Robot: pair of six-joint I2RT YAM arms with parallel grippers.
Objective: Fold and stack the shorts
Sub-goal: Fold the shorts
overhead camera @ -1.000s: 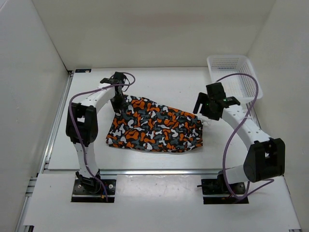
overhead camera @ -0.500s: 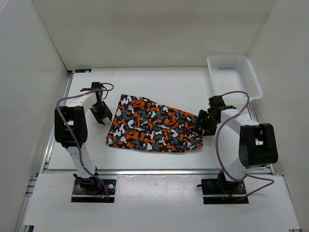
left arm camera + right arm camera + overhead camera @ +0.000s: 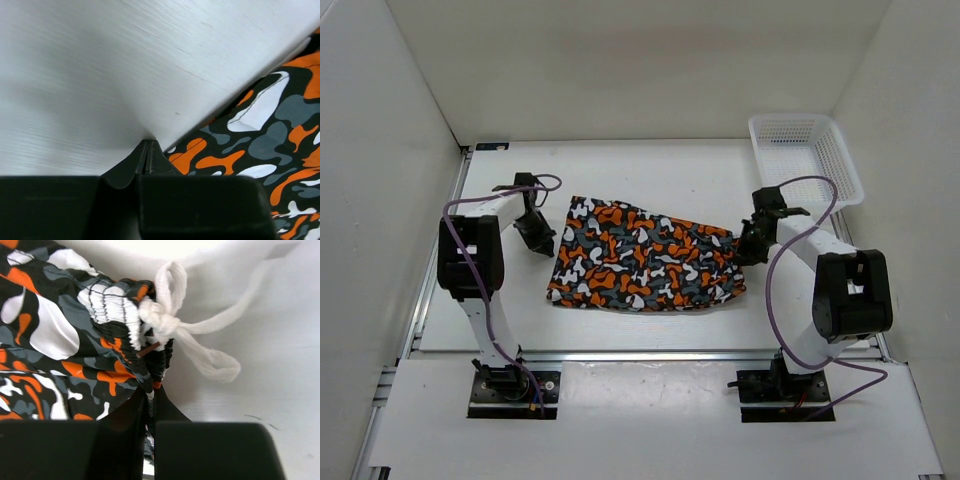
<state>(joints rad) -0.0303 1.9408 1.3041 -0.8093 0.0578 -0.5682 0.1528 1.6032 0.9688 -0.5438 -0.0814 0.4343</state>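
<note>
Orange, black, grey and white camouflage fabric shorts lie folded in half lengthwise on the white table. Your right gripper pinches their edge. Your left gripper sits closed and empty beside them, so reopen it and catch fabric before folding further.

Overhead view: bright, even, diffuse light with faint, soft shadows. Left wrist view: table streaked with blur. Right wrist view: shorts and drawstring sharp, background nearly washed out.

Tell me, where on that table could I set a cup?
Bare table lies behind the shorts up to the back wall, left of the white basket; a narrower strip lies between shorts and front rail. Crowded: both shorts ends, where left gripper and right gripper sit.
</note>
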